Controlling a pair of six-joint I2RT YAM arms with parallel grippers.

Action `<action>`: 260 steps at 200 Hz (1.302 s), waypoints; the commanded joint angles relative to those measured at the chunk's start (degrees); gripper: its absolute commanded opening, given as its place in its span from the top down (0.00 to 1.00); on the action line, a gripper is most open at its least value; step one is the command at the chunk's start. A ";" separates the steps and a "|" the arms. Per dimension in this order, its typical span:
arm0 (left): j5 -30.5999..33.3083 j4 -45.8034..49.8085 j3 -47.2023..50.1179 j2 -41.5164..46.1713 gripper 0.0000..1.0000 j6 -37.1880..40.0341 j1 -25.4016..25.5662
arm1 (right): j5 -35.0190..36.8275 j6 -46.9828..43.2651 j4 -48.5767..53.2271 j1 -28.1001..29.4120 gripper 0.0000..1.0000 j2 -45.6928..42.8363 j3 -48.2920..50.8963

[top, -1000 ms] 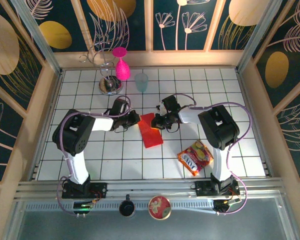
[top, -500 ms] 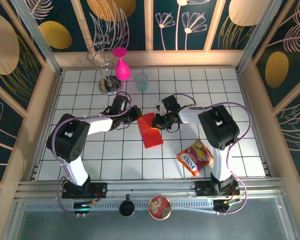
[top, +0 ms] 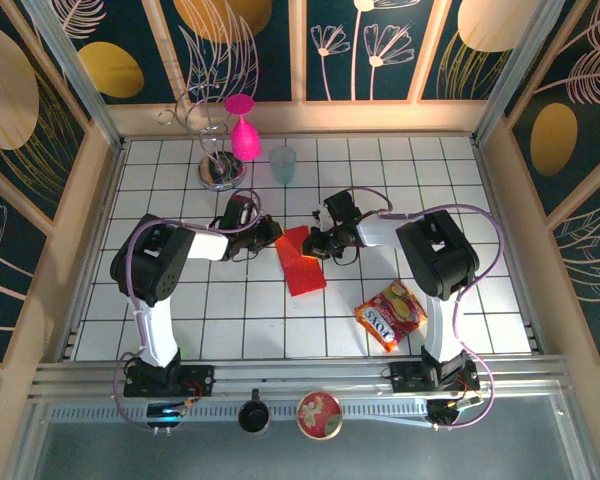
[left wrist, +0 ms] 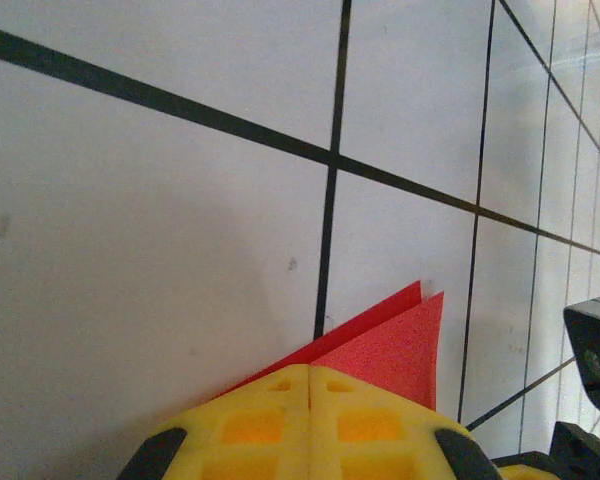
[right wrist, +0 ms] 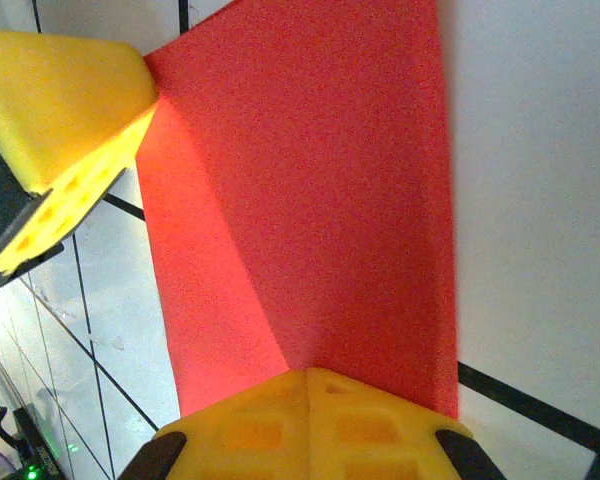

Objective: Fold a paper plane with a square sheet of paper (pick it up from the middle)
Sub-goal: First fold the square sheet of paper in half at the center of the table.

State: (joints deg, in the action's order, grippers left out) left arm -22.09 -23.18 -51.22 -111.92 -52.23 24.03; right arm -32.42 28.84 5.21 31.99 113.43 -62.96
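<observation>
The square sheet of paper point(top: 302, 268) is bright red and lies folded into a narrow strip on the white grid table. A diagonal crease runs across its far end point(right wrist: 320, 200). My left gripper point(top: 272, 233) is shut at the strip's upper left corner. Its yellow tips point(left wrist: 309, 372) rest on the paper, and two layered red corners point(left wrist: 395, 345) stick out past them. My right gripper point(top: 317, 245) is shut at the strip's upper right edge. Its tips point(right wrist: 308, 375) sit on the paper where the crease ends. The left gripper's yellow finger point(right wrist: 60, 100) touches the far corner.
A red-and-yellow snack packet point(top: 390, 315) lies to the front right. At the back stand a pink goblet point(top: 242, 130), a metal stand point(top: 218, 168) and a pale blue cup point(top: 283, 163). Wooden walls ring the table. A round tin point(top: 319, 413) sits on the front rail.
The left arm's elbow swung out and back a little, and its gripper shifted slightly at the paper's corner. The paper and the right arm have not moved.
</observation>
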 commanded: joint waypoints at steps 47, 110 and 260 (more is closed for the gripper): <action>7.46 11.19 -1.94 4.05 1.00 6.76 -4.43 | 8.10 0.24 5.45 -0.29 0.94 3.94 3.13; 5.13 11.25 2.72 13.37 1.00 1.77 -1.91 | 5.68 20.63 -4.13 -0.33 0.94 2.11 2.51; -0.73 5.16 0.91 10.21 0.85 -0.75 4.08 | 3.90 19.90 -9.71 -1.93 0.60 -26.88 21.17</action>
State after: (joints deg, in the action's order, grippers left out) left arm -22.11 -16.45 -48.34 -99.48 -54.28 27.83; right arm -27.92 46.13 -2.04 28.62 88.51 -45.87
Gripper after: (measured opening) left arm 0.140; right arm 0.396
